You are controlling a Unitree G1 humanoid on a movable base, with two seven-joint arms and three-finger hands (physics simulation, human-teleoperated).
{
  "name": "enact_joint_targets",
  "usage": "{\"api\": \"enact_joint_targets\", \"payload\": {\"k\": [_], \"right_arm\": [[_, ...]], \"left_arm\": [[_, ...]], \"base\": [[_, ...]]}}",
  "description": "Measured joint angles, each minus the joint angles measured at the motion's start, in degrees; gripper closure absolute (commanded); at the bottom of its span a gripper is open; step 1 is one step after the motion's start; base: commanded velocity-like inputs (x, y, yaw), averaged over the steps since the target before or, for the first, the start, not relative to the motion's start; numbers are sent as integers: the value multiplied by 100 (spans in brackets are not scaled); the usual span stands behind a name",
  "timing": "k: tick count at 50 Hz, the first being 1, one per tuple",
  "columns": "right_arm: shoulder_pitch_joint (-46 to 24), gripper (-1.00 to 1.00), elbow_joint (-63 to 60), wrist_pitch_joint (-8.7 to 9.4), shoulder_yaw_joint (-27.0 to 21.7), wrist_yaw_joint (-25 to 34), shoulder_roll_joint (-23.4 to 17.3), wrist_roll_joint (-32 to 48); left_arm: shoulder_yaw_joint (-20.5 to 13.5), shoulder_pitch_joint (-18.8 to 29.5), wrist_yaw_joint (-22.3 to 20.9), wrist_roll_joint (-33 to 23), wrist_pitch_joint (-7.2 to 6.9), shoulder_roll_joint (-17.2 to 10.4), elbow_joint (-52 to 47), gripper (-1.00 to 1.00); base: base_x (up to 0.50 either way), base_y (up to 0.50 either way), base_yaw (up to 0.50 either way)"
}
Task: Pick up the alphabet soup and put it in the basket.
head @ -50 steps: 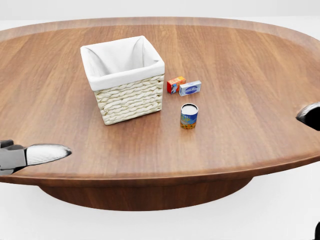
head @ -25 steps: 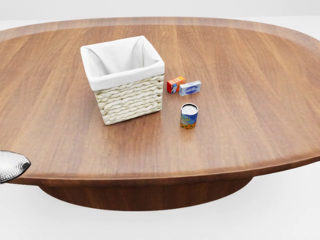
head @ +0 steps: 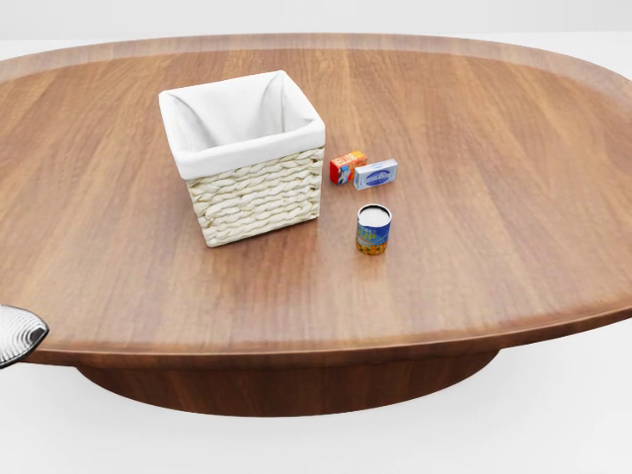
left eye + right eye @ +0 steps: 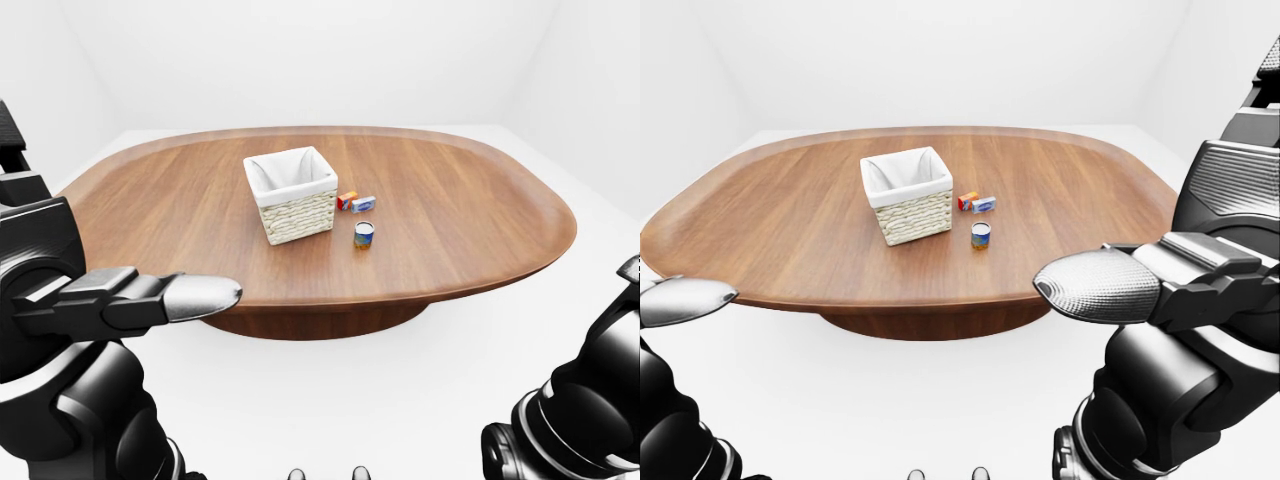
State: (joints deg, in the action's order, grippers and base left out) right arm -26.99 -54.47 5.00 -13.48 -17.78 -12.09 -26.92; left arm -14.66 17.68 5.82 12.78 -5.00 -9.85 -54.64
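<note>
The alphabet soup can point(image 3: 373, 229) stands upright on the wooden table point(image 3: 494, 128), just right of and below the basket in the head view. The woven basket point(image 3: 262, 197) with a white liner holds nothing that I can see. My left hand point(image 4: 195, 296) hovers off the table's near edge at the lower left, far from the can, with its fingers stretched out and nothing in them. Only its silver tip point(image 3: 15, 336) shows in the head view. My right hand point(image 4: 1097, 286) is held off the table's near right edge, also outstretched and holding nothing.
An orange-red box point(image 3: 347, 166) and a blue-and-white box point(image 3: 376, 174) lie side by side above the can, right of the basket. The oval table stands on a dark central pedestal point(image 4: 320, 322) over a white floor, with white walls around.
In the head view my left hand has drawn back toward the left edge, leaving only its tip. The right hand has left the right edge. Table things have not moved.
</note>
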Motion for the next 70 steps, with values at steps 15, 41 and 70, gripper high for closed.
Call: {"api": "enact_joint_targets", "payload": {"k": [15, 41, 70], "right_arm": [[81, -100, 14, 0, 104, 168, 88, 297], [172, -100, -35, 0, 216, 452, 304, 600], [191, -100, -27, 0, 281, 618, 385, 836]], "left_arm": [[65, -21, -61, -117, 0, -10, -30, -100], [178, -55, -252, -300, 0, 86, -33, -100], [190, -30, -245, -182, 0, 121, -84, -100]], "base": [[10, 0, 0], [50, 0, 0], [50, 0, 0]]}}
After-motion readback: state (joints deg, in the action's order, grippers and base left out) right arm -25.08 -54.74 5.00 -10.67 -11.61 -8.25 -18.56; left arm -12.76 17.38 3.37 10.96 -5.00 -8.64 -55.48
